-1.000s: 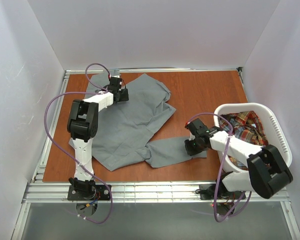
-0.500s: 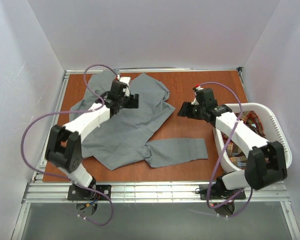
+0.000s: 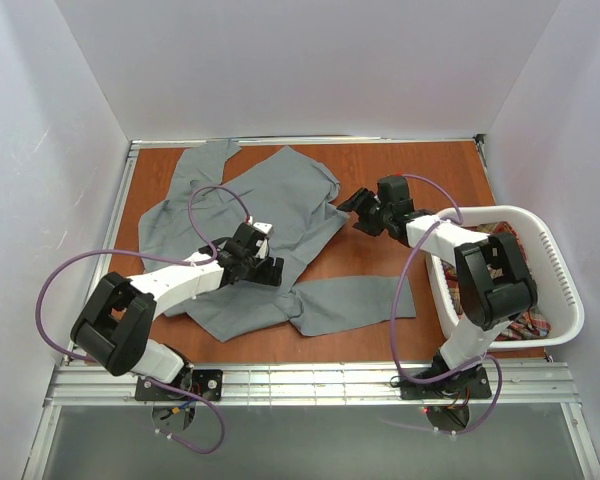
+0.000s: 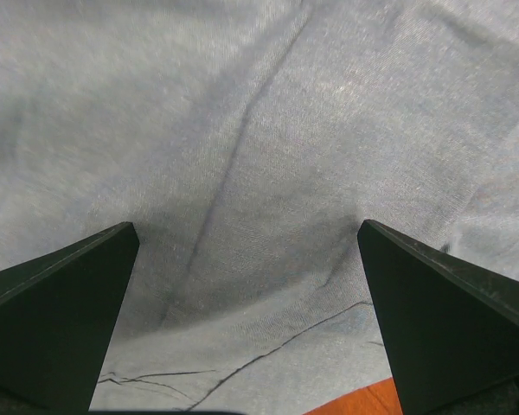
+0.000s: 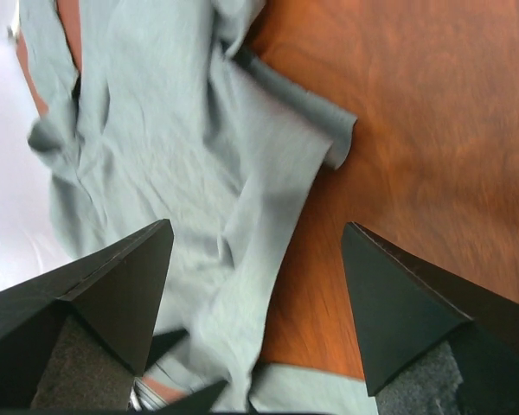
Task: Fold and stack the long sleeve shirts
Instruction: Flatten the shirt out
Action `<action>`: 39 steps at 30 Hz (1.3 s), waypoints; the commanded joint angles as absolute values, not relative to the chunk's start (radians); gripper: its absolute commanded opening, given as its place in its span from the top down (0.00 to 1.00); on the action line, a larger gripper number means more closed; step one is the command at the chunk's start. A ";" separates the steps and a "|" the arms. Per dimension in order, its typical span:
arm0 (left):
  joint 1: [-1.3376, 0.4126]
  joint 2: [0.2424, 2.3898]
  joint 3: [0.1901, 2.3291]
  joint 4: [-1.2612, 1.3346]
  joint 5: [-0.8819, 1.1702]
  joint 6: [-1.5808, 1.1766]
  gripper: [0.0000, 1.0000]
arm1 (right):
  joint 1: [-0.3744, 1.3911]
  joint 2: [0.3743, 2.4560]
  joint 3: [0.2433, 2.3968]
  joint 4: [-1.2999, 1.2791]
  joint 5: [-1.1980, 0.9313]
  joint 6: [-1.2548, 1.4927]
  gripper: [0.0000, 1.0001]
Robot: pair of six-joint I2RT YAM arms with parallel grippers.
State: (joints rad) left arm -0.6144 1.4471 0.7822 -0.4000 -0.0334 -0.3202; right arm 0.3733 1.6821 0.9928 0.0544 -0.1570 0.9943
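Note:
The plain grey long sleeve shirt lies spread on the wooden table, one sleeve stretched out toward the right front. My left gripper hovers open over the shirt's lower middle; in the left wrist view, grey cloth fills the space between the wide fingers of the left gripper. My right gripper stands open at the shirt's right edge, holding nothing. The right wrist view shows that shirt edge below the right gripper. The plaid shirt sits in the basket, partly hidden by my right arm.
A white slotted laundry basket stands at the right edge of the table. Bare brown table shows between the grey shirt and the basket. White walls enclose the table on the left, back and right.
My right gripper opened, let go of the sleeve near the front and swung back to the shirt's right edge. My left gripper moved from the shirt's far end toward its lower middle.

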 commanded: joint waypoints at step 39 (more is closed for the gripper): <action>-0.612 1.287 0.594 -0.436 0.101 -0.469 0.02 | 0.428 1.746 1.347 -0.241 0.413 0.431 0.59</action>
State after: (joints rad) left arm -0.6144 1.2911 0.6067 -0.4030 0.0704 -0.4709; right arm 0.4381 1.7786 1.4334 -0.1184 0.2783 0.5381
